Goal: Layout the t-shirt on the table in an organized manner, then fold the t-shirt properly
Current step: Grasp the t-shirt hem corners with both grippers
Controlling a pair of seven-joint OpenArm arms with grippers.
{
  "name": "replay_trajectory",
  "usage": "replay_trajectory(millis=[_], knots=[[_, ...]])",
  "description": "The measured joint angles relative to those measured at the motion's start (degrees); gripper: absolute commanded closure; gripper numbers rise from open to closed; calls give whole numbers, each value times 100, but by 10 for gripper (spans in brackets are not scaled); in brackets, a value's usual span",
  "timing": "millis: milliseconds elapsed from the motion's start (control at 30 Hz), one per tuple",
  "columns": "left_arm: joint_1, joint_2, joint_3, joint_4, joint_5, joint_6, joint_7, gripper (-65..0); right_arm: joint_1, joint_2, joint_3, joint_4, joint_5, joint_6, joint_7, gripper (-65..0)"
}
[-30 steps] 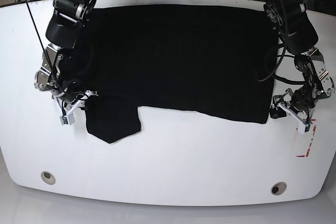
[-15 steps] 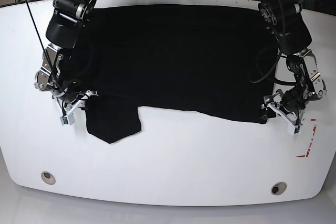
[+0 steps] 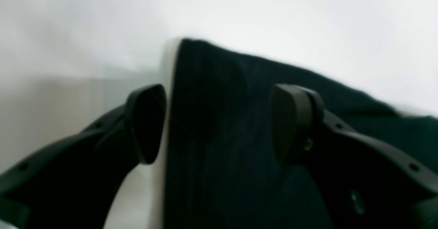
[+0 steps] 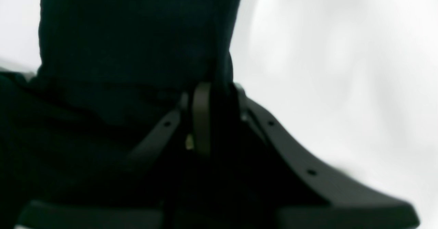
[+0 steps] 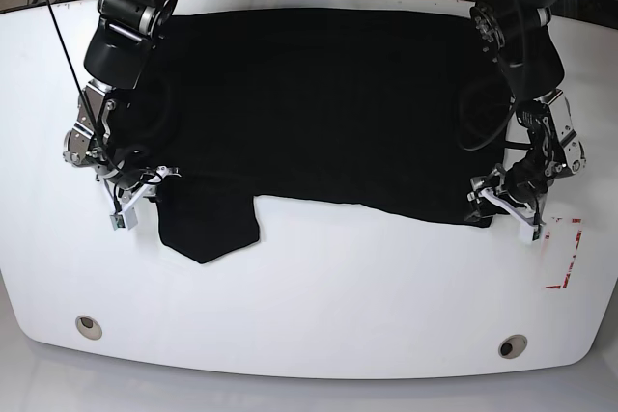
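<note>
Base view, looking down from above: nearest the camera, two round grey grommet holes [image 5: 88,326] sit in the glossy white table [image 5: 319,296], one toward each front corner, and a small red-outlined mark [image 5: 568,258] lies near the front on the view's right. Beyond them a black t-shirt [image 5: 328,103] lies spread flat, filling the middle and far part of the tabletop, with one sleeve [image 5: 206,224] pointing toward the front edge on the view's left. No print shows on the upper side.

At the shirt's lower corner on the view's right, the left gripper [image 5: 499,207] is low over the table with its jaws spread wide; its wrist camera shows one finger [image 3: 145,123] over bare white surface and the other over cloth, the shirt's edge between them, nothing pinched.

Beside the sleeve on the view's left, the right gripper [image 5: 135,195] is clamped narrowly on black fabric; its wrist camera shows cloth caught between the closed fingers [image 4: 202,119].
</note>
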Motion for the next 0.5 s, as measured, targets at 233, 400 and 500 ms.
replay_trajectory(millis=[233,400,500], knots=[[-109,-33,7,-354,-50,0,-297,-444,0,0,-2,0,-2,0,0,-89],[-234,-44,251,-476,-39,114,-321,-403,0,0,-2,0,-2,0,0,-89],[-212,-26,448,-420,-39,136,-317,-342,0,0,-2,0,0,0,0,-89]])
